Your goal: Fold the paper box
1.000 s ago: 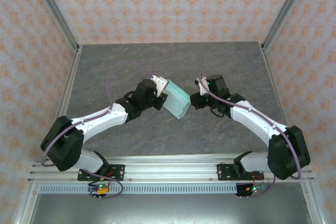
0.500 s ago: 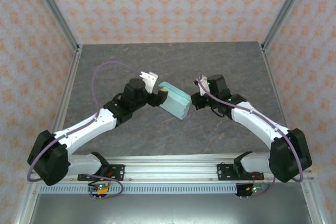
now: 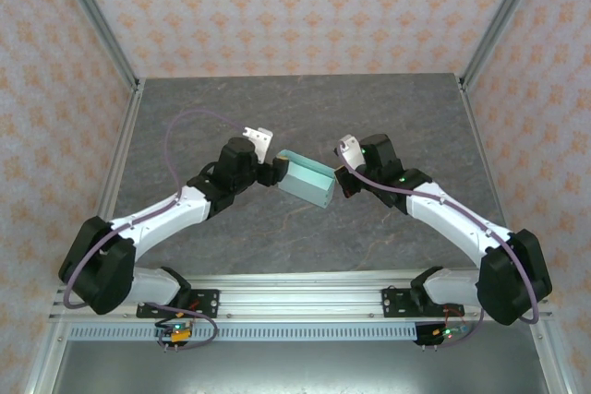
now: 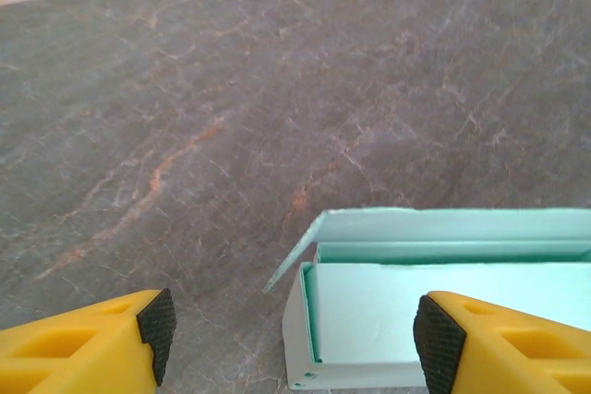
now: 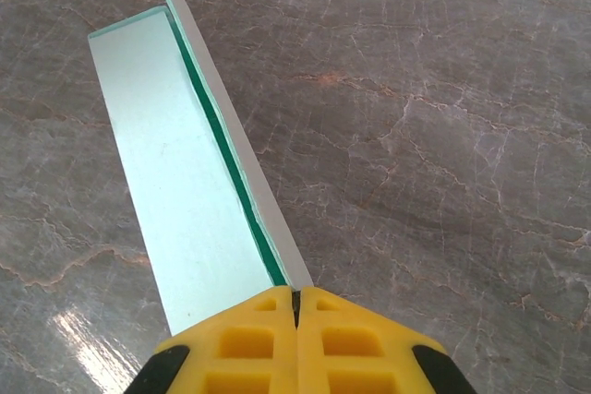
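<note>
1. The right gripper (image 5: 295, 306) reaches in from the near right. Its fingers are pressed fully together, with one thin long wall of the paper box (image 3: 309, 184) pinched between them at the box's right end.
2. The paper box is at the middle of the table (image 3: 231, 108), directly between the two grippers. Its long axis runs left to right, with the right end slightly nearer. The tray is formed and open at the top. A lid flap (image 4: 434, 225) stands loose along one long side and is not tucked in. It cannot be told whether the base rests fully on the table.
3. The left gripper (image 3: 271, 154) is spread wide and holds nothing. Its pads (image 4: 157, 329) flank the left end of the box. The end wall is about midway between the pads, well clear of both.
4. Beyond the box, the far table carries nothing that would interfere.
5. Likely risks:
   - The single pinch on thin card may crease or tear the wall if the box is dragged or twisted.
   - If the left gripper closes across the hollow end, it may crush the tray instead of steadying it.
   - If the loose flap is pushed off line, it may buckle or miss its slot.
   - A push from one side may pivot the light box about the right grip.
</note>
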{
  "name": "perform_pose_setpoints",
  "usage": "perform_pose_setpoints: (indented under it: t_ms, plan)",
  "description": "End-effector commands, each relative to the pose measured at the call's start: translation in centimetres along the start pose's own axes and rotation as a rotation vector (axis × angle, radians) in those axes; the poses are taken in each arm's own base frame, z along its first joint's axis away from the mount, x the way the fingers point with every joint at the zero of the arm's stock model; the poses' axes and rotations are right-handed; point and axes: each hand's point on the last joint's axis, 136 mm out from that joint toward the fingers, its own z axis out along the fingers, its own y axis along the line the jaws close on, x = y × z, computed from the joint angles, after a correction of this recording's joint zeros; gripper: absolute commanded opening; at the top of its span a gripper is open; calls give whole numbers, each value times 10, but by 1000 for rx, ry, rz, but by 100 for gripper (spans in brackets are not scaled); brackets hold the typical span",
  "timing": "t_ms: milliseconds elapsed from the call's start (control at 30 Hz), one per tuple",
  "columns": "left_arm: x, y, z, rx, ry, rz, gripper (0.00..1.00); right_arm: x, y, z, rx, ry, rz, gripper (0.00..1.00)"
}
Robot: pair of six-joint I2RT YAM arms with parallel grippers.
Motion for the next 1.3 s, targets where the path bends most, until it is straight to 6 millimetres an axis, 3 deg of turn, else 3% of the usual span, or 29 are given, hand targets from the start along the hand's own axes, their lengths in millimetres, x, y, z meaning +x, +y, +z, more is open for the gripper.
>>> perform_pose_setpoints:
  t_ms: [0, 200, 333, 467, 633, 767, 867, 1000, 1167, 1267]
  plan:
    - [-9, -3, 4, 17, -47, 58, 72, -4, 1, -4, 11, -31, -41, 5]
    - [-15, -1, 15, 17, -66, 97, 78, -2, 6, -4, -18, -30, -50, 5]
    - [-9, 0, 20, 23, -71, 66, 80, -1, 13, -4, -38, -30, -70, 5]
    - [-3, 7, 17, -11, -78, 48, 83, -1, 13, -4, -42, -31, -73, 5]
    - [-10, 13, 9, -44, -80, 62, 89, 2, 13, -1, -44, -15, -67, 5]
    - [-13, 15, 13, -50, -61, 102, 82, 4, 13, 0, -42, -5, -64, 5]
    - [-13, 13, 20, -21, -53, 99, 68, 4, 13, 0, -43, -4, -63, 5]
    - [-15, 5, 29, 43, -19, 106, 63, 3, 14, -1, -46, -5, -62, 5]
    - [-12, -4, 35, 113, 33, 138, 49, 2, 14, -2, -46, -7, -61, 5]
    - [-12, -8, 33, 143, 40, 141, 57, 2, 14, -2, -45, -7, -61, 5]
